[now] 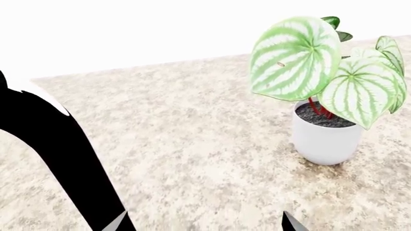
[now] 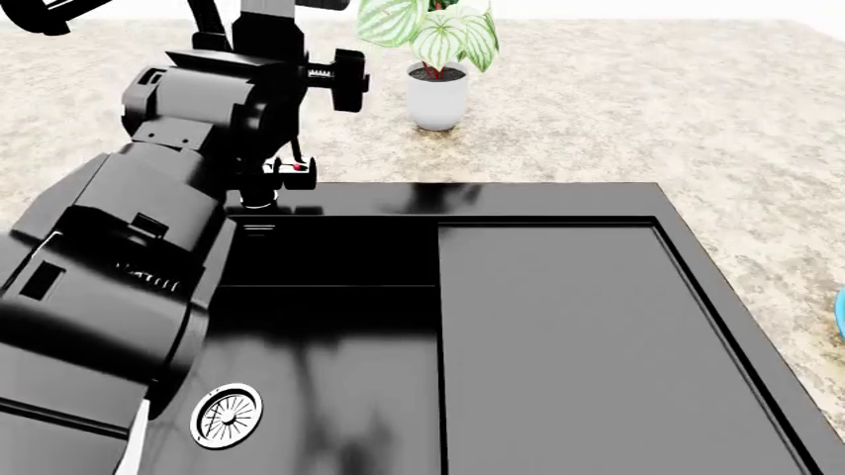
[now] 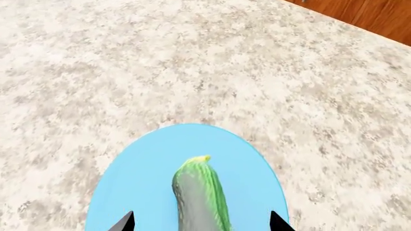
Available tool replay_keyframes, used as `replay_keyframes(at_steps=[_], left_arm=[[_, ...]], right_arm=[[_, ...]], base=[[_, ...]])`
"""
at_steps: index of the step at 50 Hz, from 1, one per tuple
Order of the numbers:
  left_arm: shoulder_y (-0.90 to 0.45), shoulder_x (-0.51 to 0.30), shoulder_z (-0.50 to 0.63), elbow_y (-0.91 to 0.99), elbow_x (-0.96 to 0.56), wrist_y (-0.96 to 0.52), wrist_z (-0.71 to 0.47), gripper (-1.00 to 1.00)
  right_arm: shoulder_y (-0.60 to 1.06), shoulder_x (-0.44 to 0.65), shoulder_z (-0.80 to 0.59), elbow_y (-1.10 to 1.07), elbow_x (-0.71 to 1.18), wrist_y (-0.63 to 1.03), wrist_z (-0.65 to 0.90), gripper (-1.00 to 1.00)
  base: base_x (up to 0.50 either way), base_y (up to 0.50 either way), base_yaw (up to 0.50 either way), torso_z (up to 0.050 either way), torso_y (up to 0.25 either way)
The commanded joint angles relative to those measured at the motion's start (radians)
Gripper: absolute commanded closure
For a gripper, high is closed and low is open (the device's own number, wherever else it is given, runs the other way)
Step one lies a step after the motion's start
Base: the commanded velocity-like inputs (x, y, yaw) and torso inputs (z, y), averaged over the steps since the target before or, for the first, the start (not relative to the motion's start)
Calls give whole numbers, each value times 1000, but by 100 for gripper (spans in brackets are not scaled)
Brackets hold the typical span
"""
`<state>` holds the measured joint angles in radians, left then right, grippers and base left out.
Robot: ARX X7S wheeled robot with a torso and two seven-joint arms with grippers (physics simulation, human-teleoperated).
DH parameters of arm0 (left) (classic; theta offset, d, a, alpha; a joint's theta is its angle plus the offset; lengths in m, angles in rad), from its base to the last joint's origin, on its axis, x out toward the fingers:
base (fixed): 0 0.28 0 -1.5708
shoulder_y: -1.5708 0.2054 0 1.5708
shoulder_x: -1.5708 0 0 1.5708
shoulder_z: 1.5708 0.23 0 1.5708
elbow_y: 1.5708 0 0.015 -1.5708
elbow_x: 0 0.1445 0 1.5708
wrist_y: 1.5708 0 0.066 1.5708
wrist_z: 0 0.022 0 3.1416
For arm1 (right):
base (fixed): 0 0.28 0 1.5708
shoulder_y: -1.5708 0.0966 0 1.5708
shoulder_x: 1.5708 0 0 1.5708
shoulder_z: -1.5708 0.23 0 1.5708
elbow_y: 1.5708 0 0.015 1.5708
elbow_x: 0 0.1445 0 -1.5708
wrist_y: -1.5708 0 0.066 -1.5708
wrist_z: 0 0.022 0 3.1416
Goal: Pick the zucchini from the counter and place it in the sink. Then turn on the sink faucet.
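The zucchini point(image 3: 198, 195), green with a pale yellow end, lies on a round blue plate point(image 3: 138, 183) on the speckled counter point(image 3: 192, 62). My right gripper point(image 3: 202, 222) is open, its two fingertips on either side of the zucchini, not touching it. My left gripper point(image 1: 205, 222) is open and empty above the counter point(image 1: 192, 134). In the head view the black sink point(image 2: 555, 336) fills the middle, with its chrome drain point(image 2: 228, 414) at the lower left. The faucet point(image 2: 260, 188) with its red dot stands at the sink's back left, partly hidden by my left arm point(image 2: 158, 237).
A white pot with a striped-leaf plant point(image 2: 437, 94) stands on the counter behind the sink; it also shows in the left wrist view point(image 1: 324, 139). A sliver of the blue plate point(image 2: 840, 317) shows at the head view's right edge. Wooden cabinet front point(image 3: 372, 17) lies beyond the counter edge.
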<state>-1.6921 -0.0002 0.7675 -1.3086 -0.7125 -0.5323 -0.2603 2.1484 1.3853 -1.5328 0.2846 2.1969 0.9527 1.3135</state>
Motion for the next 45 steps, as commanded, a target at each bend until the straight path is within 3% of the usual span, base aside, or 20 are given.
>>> replay_keyframes(at_steps=[1,27,45], left_arm=[[14,0,-41,0,44,-4,6,-100],[29,0,-118,0,125,-12,13,-100],[35,0,-103,0,112,-9,12,-100]], right_arm=[[-73,35,-22,-2,-24,-47,-61,-100],[-159,45,-56,11,-11,-63,-117,-100],[-276,43,-111,20,-19,-161,-213,-100]], base=[[0,0,0,0,0],[0,0,0,0,0],[0,0,0,0,0]])
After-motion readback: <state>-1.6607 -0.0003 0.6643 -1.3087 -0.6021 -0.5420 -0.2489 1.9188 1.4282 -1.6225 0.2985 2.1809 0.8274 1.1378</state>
